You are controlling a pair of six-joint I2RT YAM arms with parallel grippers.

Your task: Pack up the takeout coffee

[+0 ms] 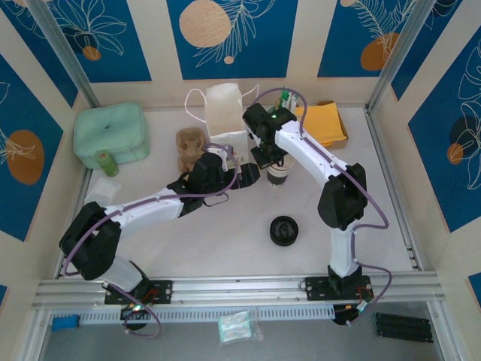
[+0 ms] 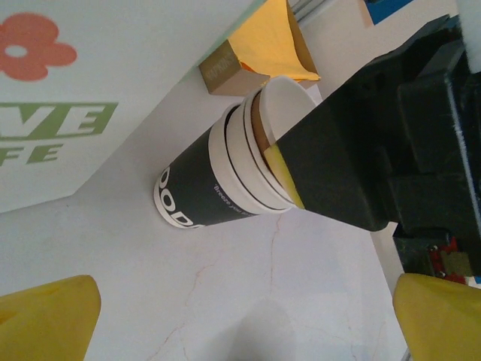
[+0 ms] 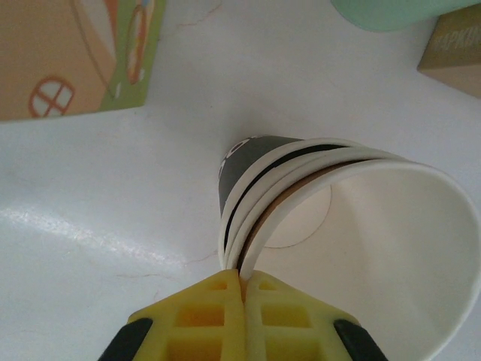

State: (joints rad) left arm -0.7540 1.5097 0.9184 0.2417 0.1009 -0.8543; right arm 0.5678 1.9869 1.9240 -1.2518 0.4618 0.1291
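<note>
The takeout coffee (image 3: pixel 376 241), a kraft-brown cup with a white rim and cream inside, sits nested in a stack of white cups with a black band (image 3: pixel 252 154). The stack stands on the table at mid-back (image 1: pixel 279 173). My right gripper (image 3: pixel 244 282) is shut on the kraft cup's rim, one yellow finger inside and one outside. From the left wrist view the brown wall (image 2: pixel 259 128) shows above the outer cups' rims (image 2: pixel 225 177). My left gripper (image 2: pixel 244 331) is open just left of the stack, nothing between its yellow fingertips (image 2: pixel 45 316).
A white paper bag (image 1: pixel 225 109) stands behind the cups. A black round lid (image 1: pixel 284 230) lies on the table in front. A mint box (image 1: pixel 110 134), a green cylinder (image 1: pixel 107 162), a brown item (image 1: pixel 189 147) and an orange envelope (image 1: pixel 325 124) lie around the back.
</note>
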